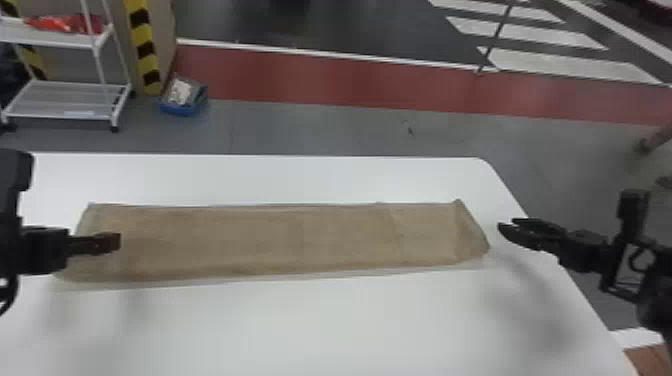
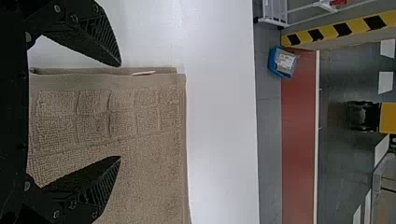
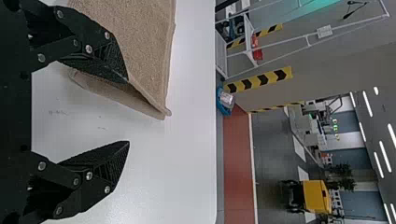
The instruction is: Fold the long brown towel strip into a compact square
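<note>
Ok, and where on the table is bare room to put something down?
The widest bare stretch of table is on the towel's near side; a narrower bare strip runs between towel and far edge. The towel's ends are crowded: the left gripper hangs over the left end, the right gripper just off the right.

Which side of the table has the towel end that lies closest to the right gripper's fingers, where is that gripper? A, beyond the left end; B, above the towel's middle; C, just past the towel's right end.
C: the right gripper sits just beyond the right end of the towel.
</note>
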You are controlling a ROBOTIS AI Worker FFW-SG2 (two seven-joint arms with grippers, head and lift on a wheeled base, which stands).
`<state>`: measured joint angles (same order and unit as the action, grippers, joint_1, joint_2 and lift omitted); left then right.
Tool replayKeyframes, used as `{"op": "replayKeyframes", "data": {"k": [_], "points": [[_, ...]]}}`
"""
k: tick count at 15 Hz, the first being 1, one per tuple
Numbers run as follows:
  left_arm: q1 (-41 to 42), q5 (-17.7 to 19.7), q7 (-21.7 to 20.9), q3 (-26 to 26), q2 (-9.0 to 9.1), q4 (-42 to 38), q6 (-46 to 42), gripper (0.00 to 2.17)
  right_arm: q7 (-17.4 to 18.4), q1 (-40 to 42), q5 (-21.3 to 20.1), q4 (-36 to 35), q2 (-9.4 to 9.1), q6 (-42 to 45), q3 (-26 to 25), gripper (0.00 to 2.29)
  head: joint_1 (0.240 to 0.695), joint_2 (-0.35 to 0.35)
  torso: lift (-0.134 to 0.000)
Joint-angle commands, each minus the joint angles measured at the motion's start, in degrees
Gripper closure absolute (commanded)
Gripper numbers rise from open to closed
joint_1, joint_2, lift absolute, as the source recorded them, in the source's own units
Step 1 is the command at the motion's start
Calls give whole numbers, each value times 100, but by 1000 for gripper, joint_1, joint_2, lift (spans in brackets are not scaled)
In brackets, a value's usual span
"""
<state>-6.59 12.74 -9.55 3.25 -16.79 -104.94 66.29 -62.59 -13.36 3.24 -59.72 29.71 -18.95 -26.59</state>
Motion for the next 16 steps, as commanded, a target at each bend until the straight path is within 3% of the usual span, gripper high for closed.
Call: {"op": "replayKeyframes", "data": {"k": [1,16], "points": [[18,0,-3,1,0,0,-6,208,-25,9,1,-5,-9,0,14,498,695,-215,-124],[431,27,-30,317,-53,-448,99,208,-130,114,-8,-154,-62,-229,23,502,695,-200,-124]]}}
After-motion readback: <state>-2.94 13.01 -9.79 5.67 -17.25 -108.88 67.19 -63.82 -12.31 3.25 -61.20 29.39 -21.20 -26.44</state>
